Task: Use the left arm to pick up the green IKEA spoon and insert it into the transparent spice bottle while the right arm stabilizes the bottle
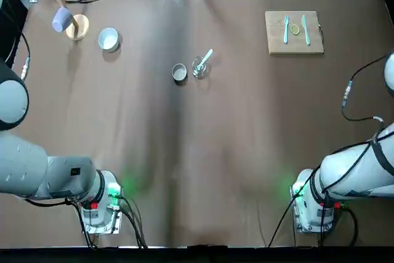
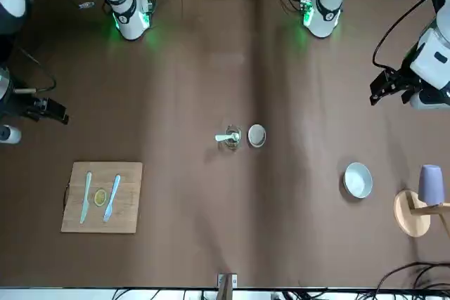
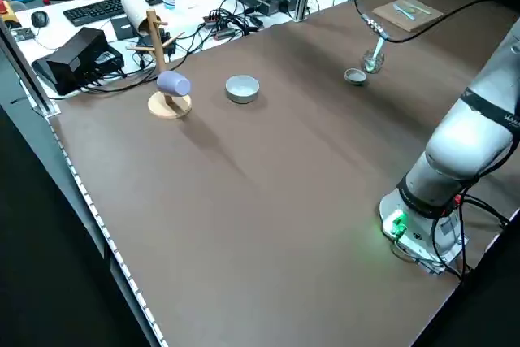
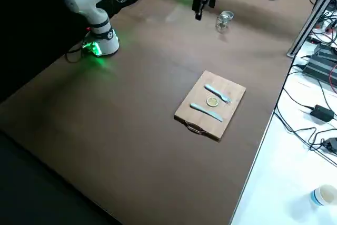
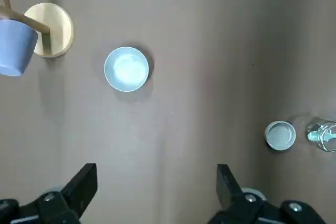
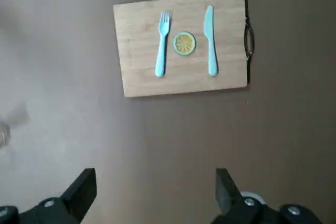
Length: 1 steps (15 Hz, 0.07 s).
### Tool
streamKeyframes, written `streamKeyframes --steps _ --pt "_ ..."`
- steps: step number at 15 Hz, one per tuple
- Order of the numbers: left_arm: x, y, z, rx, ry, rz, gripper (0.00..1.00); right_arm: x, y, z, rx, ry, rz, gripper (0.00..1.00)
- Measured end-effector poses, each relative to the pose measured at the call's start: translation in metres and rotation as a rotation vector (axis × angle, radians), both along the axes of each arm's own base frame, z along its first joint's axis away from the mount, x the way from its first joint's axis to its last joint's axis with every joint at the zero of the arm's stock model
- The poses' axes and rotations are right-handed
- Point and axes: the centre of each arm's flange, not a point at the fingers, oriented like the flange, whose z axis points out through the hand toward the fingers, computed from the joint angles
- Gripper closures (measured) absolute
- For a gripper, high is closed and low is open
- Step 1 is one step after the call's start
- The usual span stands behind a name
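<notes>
Laid out on brown tabletop [image 1: 234,127], far edge crowded with cables. Upright near the far edge's middle: transparent spice bottle [image 1: 200,68], green IKEA spoon [image 1: 205,60] leaning inside, handle above the rim. Just beside: grey round cup [image 1: 179,73]. Toward the far left corner: white bowl [image 1: 109,39]. Toward the far right corner: board [image 1: 277,38] with fork, lemon slice, knife. Left pincer [image 5: 157,177], above the left part, and right pincer [image 6: 156,181], above the right: both wide open, empty.

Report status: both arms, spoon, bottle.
Left end effector open, over the table's left side; right end effector open, over its right side. Spoon in the bottle, handle sticking out. Grey cup close beside bottle.
</notes>
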Motion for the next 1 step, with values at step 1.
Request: streamKeyframes --steps 1 --pt "0.0002 0.0002 -0.0003 0.0 0.001 0.0 0.0 -0.0058 -0.0058 0.0013 -0.002 0.001 -0.002 0.0"
